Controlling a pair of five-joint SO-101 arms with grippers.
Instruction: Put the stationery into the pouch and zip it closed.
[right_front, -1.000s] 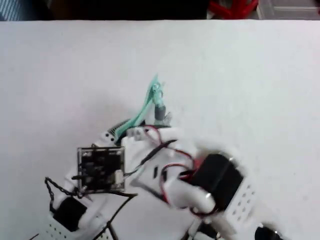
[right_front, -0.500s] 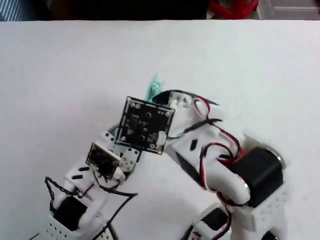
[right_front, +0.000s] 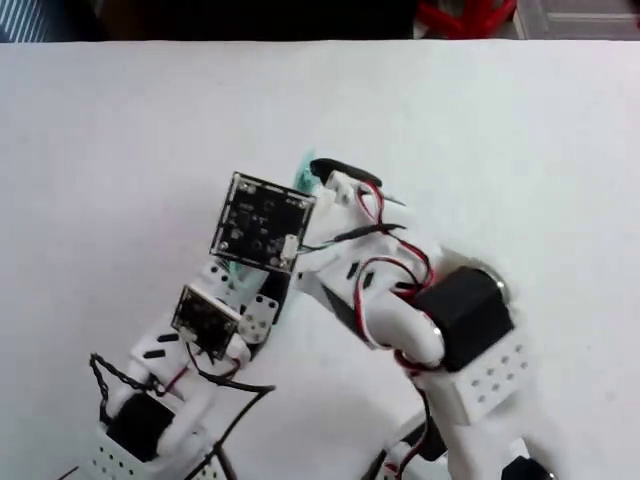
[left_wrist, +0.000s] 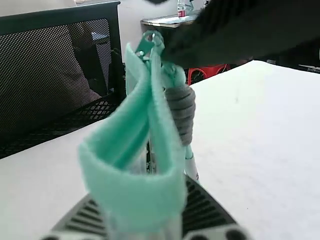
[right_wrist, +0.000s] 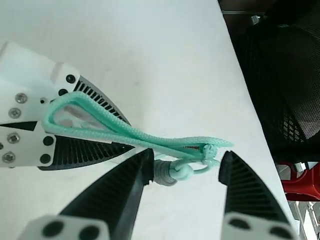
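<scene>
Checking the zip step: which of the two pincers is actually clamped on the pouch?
The left pincer: it grips the mint pouch at one end. The right pincer stands open, fingers either side of the zip end.

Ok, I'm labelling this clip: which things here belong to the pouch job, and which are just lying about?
Job: pouch, pen, zip pull, left gripper holding the pouch, right gripper open at the pull.
Lying about: mesh chair, red object.

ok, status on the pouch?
Left gripper shut on pouch. Right gripper open, straddling the zipper pull. Grey-gripped pen at the zip end, possibly in the way.
</scene>
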